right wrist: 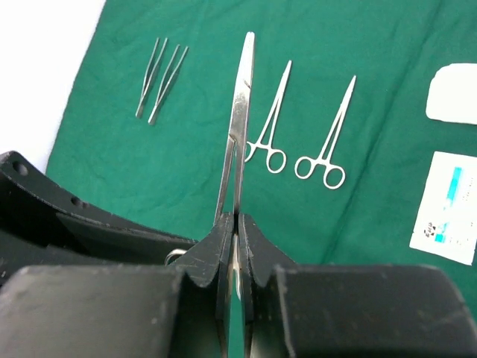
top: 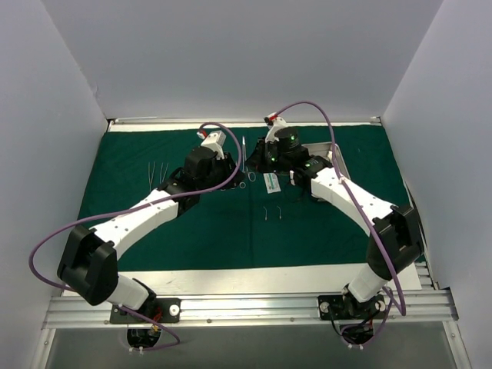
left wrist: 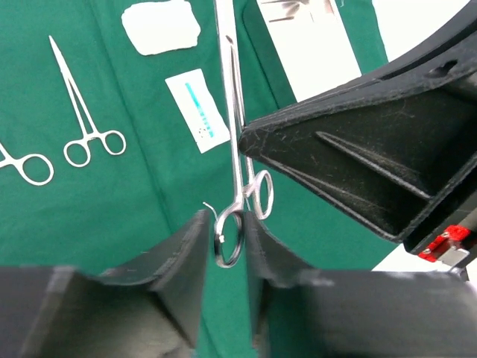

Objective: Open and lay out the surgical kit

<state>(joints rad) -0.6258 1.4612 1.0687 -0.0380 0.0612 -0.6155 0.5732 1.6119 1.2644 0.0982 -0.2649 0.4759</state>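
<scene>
While my right gripper clamps the long scissors by the shanks, my left gripper pinches one ring, probably handing them over above the drape.

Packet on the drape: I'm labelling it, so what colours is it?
The packet is white with a turquoise stripe; left wrist view shows it best.

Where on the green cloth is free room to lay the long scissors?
Bare drape: the near strip between the left arm and the right arm, nearer than the small clamps, and right of the right arm up to the drape's edge. Crowded: the middle, from the tweezers across the long scissors to the packet.
</scene>
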